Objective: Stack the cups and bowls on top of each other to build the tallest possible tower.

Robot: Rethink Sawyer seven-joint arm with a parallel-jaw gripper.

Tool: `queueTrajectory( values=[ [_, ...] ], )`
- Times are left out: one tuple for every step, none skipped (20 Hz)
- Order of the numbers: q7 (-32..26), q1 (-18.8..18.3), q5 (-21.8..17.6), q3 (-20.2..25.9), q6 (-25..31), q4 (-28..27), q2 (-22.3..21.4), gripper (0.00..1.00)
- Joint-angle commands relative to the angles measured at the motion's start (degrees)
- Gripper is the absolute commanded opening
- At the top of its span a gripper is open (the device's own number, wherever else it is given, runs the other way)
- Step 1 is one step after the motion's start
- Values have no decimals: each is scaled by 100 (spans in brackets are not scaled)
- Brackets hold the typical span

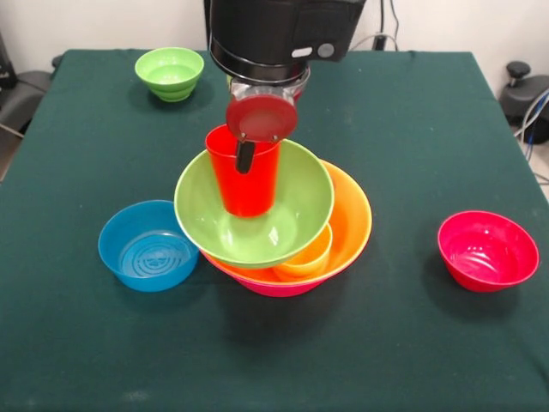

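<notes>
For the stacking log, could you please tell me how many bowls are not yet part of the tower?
3: the small blue bowl touching the tower's left side, the small green bowl at the far left, and the red bowl alone at the right. Others may be hidden within the pile.

tower (283, 232) mid-table, blue bowl (147, 245) touching it

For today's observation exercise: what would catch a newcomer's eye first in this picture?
First, the pile at the table's middle: a tilted green bowl resting in an orange bowl over a pink one, with a red cup standing in the green bowl. The robot's gripper hangs right over that cup. A blue bowl touches the pile's left side; a red bowl sits apart at right.
</notes>
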Motion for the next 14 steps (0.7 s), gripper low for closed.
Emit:
queueTrajectory(
  values=[
    [-42,-13,-184,910,-377,669,-156,0],
    [-51,-20,-187,927,-396,691,-167,0],
    [-57,-19,-200,934,-404,712,-183,0],
    [-62,-24,-201,946,-413,733,-197,0],
    [-66,-25,-213,949,-413,739,-207,0],
    [-80,-34,-217,964,-418,754,-219,0],
    [-94,-51,-225,973,-427,762,-228,0],
    [-101,-59,-228,984,-435,776,-236,0],
    [-93,-59,-226,995,-437,788,-244,0],
    [-89,-62,-233,997,-431,794,-249,0],
    [-77,-67,-223,1012,-420,812,-269,0],
    [-73,-70,-232,1021,-418,819,-275,0],
    [-70,-67,-230,1032,-429,844,-285,0],
    [-67,-69,-229,1045,-431,850,-285,0]
  ],
)
